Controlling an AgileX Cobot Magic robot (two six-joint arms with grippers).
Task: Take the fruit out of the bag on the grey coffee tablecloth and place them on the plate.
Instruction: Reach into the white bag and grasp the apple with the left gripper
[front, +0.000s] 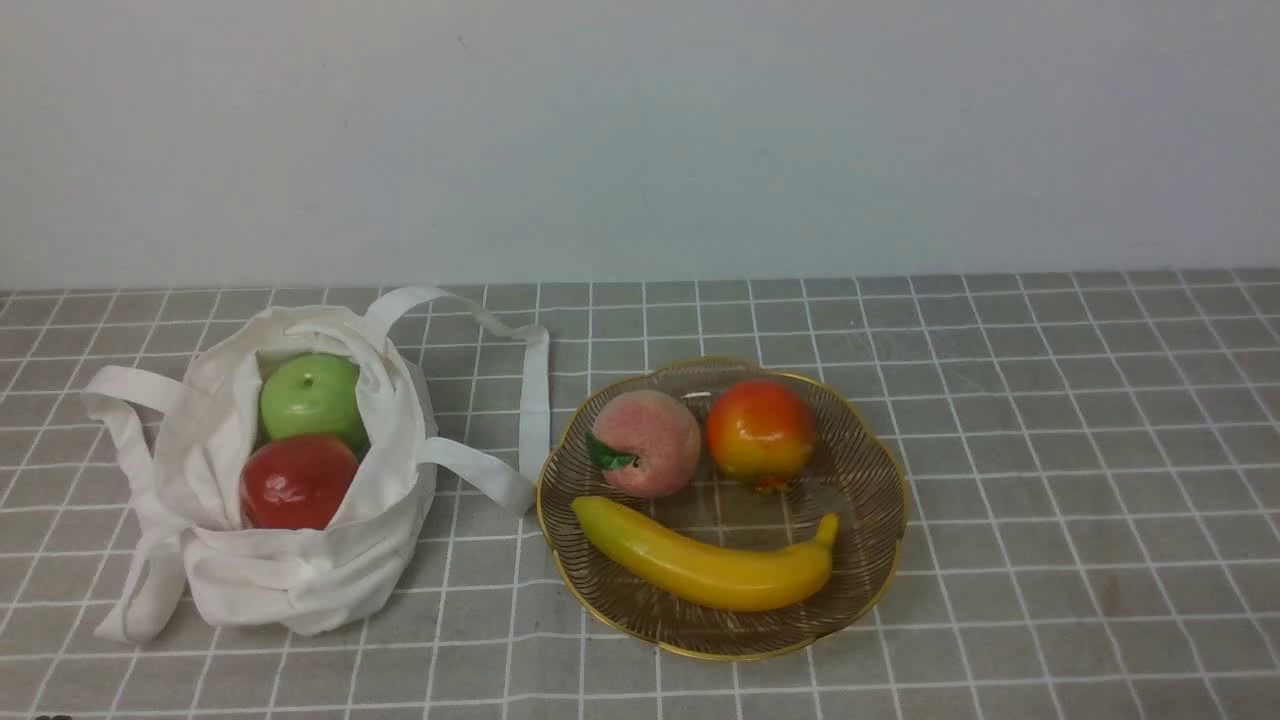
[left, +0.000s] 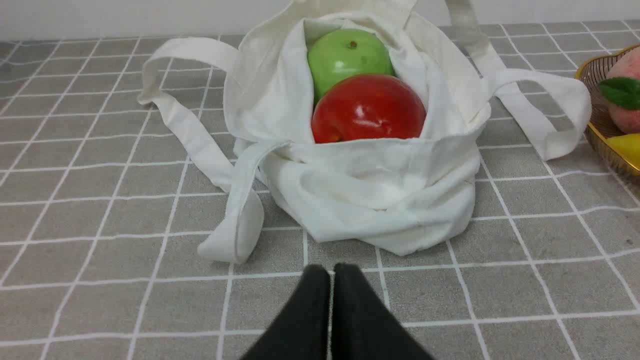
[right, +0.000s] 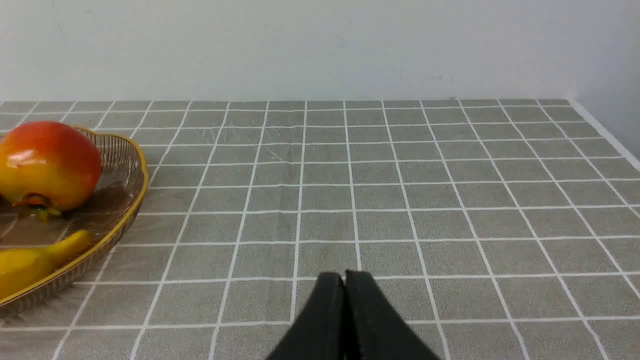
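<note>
A soft white cloth tote bag (front: 300, 570) slumps open on the left of the worktop, which is covered by a grey-brown tablecloth (front: 1050, 480) gridded with thin white lines. In the bag's mouth sit a glossy dark red apple (front: 297, 482) and, touching it on the far side, a glossy bright green apple (front: 312, 398). Just to the bag's right, a round see-through brownish plate (front: 870, 480) with a gold scalloped rim holds a fuzzy pink peach (front: 645, 440), an orange-red fruit shading to yellow (front: 760, 430) and a yellow banana (front: 700, 565). One long flat white strap handle (front: 535, 390) trails toward the plate's edge. The black left gripper (left: 331, 272), fingers pressed together and holding nothing, points at the bag from its near side. The black right gripper (right: 344, 277), likewise pressed together and empty, sits over bare cloth to the right of the plate.
</note>
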